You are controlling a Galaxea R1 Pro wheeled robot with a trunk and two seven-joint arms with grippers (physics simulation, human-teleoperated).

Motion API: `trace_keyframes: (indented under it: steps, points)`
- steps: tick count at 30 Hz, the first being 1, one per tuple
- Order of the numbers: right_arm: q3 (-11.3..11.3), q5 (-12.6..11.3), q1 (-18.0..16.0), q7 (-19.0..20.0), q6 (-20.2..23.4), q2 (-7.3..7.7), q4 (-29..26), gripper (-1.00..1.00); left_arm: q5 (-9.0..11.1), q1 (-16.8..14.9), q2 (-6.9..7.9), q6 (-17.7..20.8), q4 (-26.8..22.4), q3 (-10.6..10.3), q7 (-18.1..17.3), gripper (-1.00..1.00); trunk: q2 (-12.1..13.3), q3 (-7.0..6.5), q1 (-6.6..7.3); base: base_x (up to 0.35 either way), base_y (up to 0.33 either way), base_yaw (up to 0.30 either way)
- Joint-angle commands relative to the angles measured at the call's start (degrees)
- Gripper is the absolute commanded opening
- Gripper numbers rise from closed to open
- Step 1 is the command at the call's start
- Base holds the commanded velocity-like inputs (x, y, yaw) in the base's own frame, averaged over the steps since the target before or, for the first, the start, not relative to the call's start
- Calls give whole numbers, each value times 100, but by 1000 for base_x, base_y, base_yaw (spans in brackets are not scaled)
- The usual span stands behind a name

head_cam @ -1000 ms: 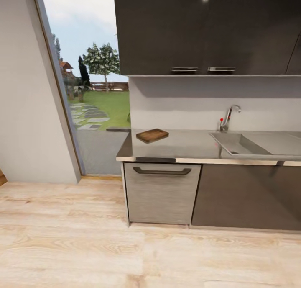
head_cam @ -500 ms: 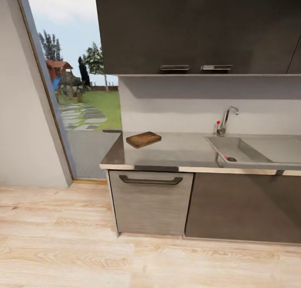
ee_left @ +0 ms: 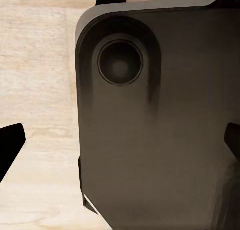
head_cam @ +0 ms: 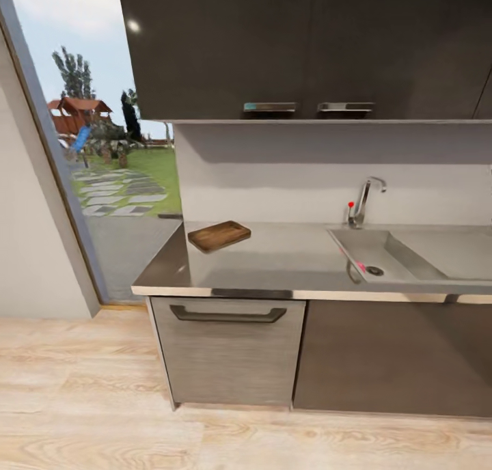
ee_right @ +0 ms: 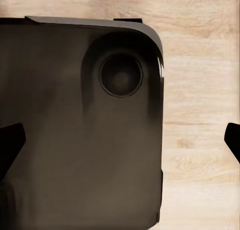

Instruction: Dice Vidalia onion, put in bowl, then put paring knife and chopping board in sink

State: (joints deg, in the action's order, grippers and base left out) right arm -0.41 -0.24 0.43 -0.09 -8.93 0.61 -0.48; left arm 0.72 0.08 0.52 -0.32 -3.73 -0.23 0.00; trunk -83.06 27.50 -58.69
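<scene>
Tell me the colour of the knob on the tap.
Red. The knob sits beside the chrome tap, clearest in the head view.

The head view holds one chopping board (head_cam: 219,236) at centre left on one bench (head_cam: 287,265), one sink (head_cam: 403,255) at the right with one tap (head_cam: 361,202), two upper cabinet handles (head_cam: 270,106), and one drawer handle (head_cam: 227,314) lower centre.

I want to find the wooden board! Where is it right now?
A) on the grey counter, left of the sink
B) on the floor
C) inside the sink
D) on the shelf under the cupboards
A: the chopping board lies flat on the countertop, well to the left of the sink.
</scene>
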Motion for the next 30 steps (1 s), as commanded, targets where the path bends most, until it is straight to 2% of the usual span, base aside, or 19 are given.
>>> trace_keyframes:
  steps: [1, 7, 25, 30]
  points:
    - [-3, -2, 1, 0, -13, 0, -5, 100, 7, 1, 7, -3, -5, -3, 0, 100, -2, 4, -4, 338, 67, -147]
    - [-3, -2, 1, 0, -13, 0, -5, 100, 7, 1, 6, -12, -5, 4, -2, 100, -2, 4, -4, 287, 86, -66]
    - [7, -2, 1, -3, -56, 0, -5, 100, 7, 1, -8, -194, -10, -3, -16, 100, -2, 4, -4, 11, 3, 0]
    - [6, -2, 1, -8, -56, 0, -5, 100, 7, 1, -30, -196, -10, 2, -11, 100, -2, 4, -4, 0, 0, 166]
